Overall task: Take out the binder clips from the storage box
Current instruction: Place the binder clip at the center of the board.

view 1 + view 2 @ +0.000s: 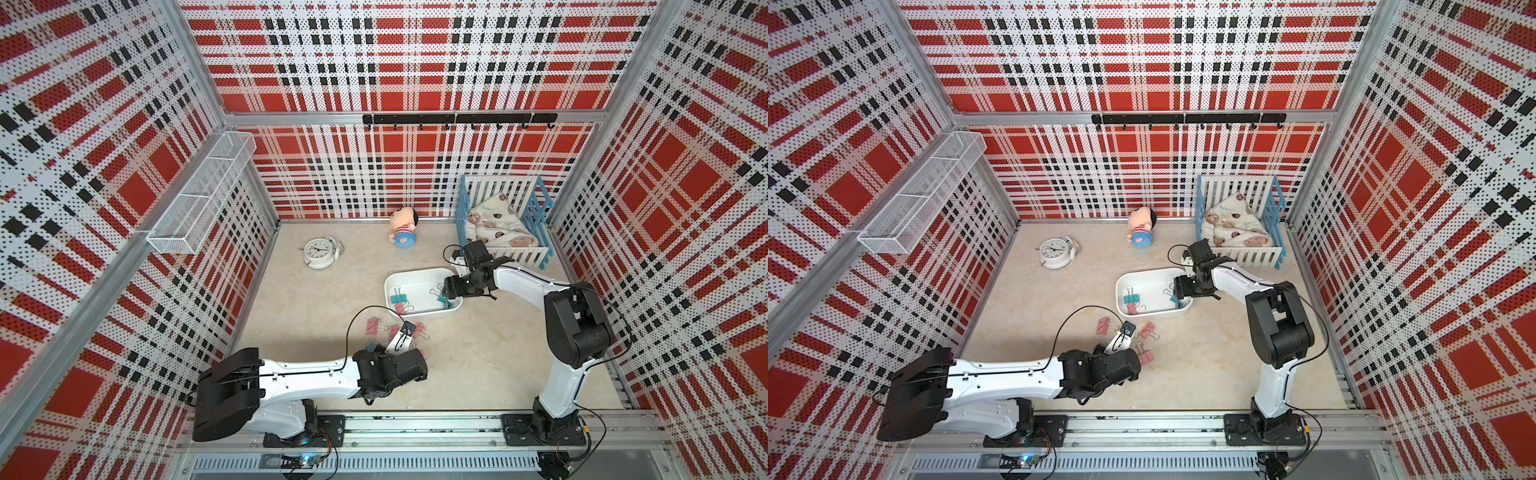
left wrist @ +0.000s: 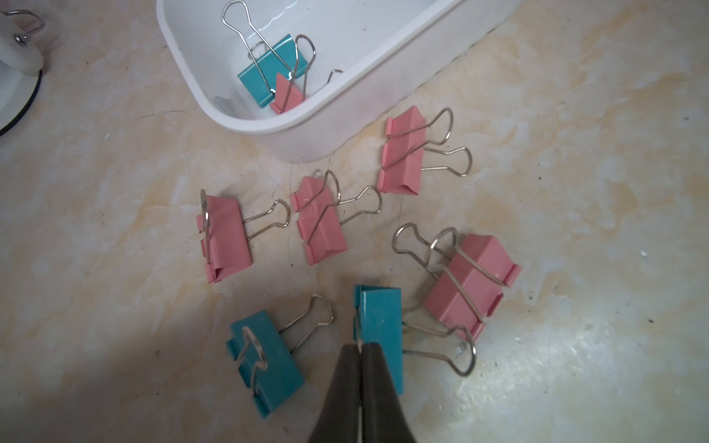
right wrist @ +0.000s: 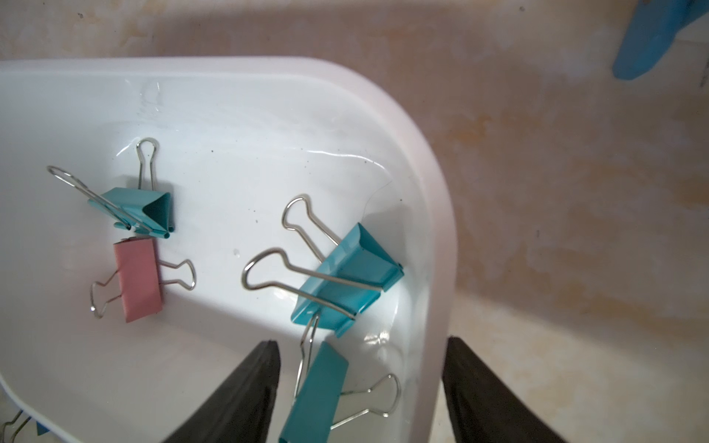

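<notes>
Four binder clips (image 3: 347,276) lie in the storage box (image 1: 415,284), right of centre in a top view. The right end effector (image 3: 362,343) is released, astride the box's wall; the left end effector (image 2: 360,347) is clenched. The clips look light, stiff and slick, so I would pinch the wire loops (image 3: 244,274).

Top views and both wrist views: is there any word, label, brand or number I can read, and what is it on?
No text can be read anywhere in these views.
Alarm clock: there are marks around the dial, but they are too small to read.
Crib blanket: it has printed patches, and any lettering is too blurred to read.
Binder clips: plain pink and teal, with no marking visible.
Storage box: plain white, with no label visible.
</notes>
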Robot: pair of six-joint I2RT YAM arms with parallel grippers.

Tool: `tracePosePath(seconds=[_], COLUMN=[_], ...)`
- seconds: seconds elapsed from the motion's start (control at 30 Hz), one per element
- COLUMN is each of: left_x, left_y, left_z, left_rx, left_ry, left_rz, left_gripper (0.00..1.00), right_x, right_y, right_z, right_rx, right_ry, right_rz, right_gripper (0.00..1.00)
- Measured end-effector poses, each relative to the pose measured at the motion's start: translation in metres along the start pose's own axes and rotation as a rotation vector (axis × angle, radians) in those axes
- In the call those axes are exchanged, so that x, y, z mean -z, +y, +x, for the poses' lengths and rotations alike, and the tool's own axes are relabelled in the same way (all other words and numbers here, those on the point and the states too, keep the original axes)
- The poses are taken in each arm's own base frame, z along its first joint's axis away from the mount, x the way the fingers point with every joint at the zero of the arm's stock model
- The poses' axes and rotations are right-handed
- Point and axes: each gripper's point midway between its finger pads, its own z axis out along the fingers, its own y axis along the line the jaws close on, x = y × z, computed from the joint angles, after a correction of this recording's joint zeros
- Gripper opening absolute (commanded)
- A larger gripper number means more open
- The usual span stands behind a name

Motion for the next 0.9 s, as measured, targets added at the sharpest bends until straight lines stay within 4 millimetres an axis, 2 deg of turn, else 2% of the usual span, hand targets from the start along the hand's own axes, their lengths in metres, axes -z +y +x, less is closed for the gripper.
tracePosePath(seconds=[0.07, 0.17, 0.33, 0.77, 0.9], left_x=[0.0002, 0.0005, 0.0016, 0.0060, 0.0078], left_y=[-0.0006, -0.0012, -0.0012, 0.0026, 0.0016], left_z=[-0.0004, 0.0000, 0.0005, 0.0058, 0.0018], left_rx=[-0.006, -0.013, -0.028, -0.056, -0.059], left_ry=[0.002, 0.004, 0.009, 0.028, 0.029], left_rz=[-0.002, -0.005, -0.016, -0.044, -0.051], left_gripper=[0.09, 0.10, 0.05, 0.07, 0.07], right_x=[0.0000, 0.0000, 0.0000, 0.0000, 0.0000], right_y=[0.0001, 0.0001, 0.0001, 0.0001, 0.0001], right_z=[0.0000, 0.0000, 0.0000, 0.0000, 0.0000], right_rx=[0.000, 0.000, 0.000, 0.000, 0.000], right_ry=[0.000, 0.000, 0.000, 0.000, 0.000], right_rz=[0.000, 0.000, 0.000, 0.000, 0.000], right_gripper=[0.73, 0.74, 0.74, 0.74, 0.74])
